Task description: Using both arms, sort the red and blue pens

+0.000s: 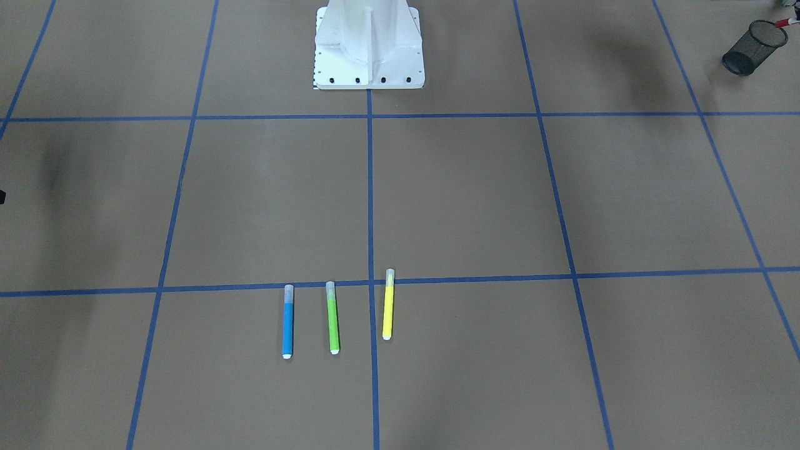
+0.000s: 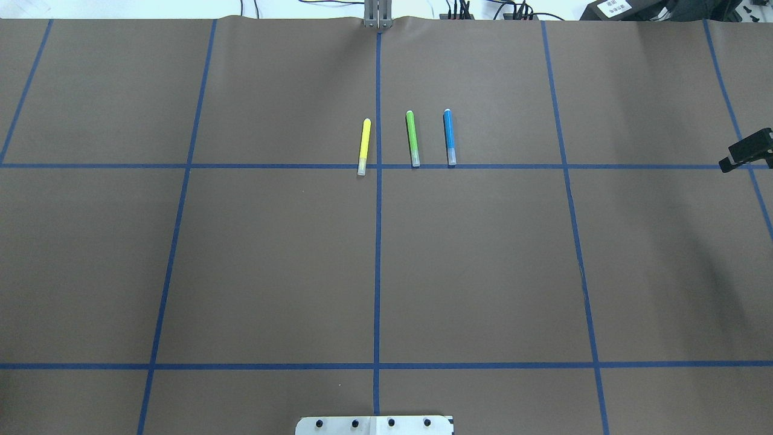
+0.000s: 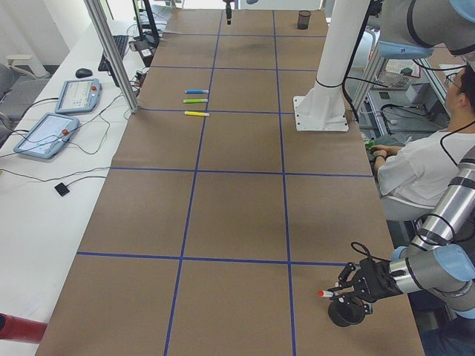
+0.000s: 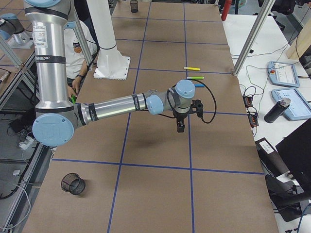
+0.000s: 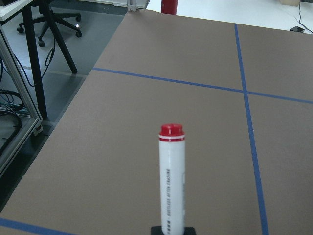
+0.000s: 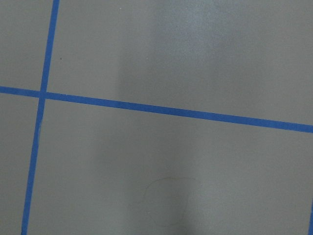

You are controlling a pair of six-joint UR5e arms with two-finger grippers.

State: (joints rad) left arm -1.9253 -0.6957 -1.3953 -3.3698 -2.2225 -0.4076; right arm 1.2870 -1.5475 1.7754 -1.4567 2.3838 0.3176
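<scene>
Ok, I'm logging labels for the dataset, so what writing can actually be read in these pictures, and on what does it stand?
Nothing can be read well enough to quote.
red pen: black print runs along its white barrel, too blurred to read.
black box beyond the table's far edge: a white label, too small to read.
No other writing shows.

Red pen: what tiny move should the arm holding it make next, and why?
Probably the left gripper should tilt the red pen downward and ease it toward the black mesh cup. The left side view shows the pen held about level just above the cup, not yet inside it, so it likely can't be dropped in cleanly as it is.
</scene>
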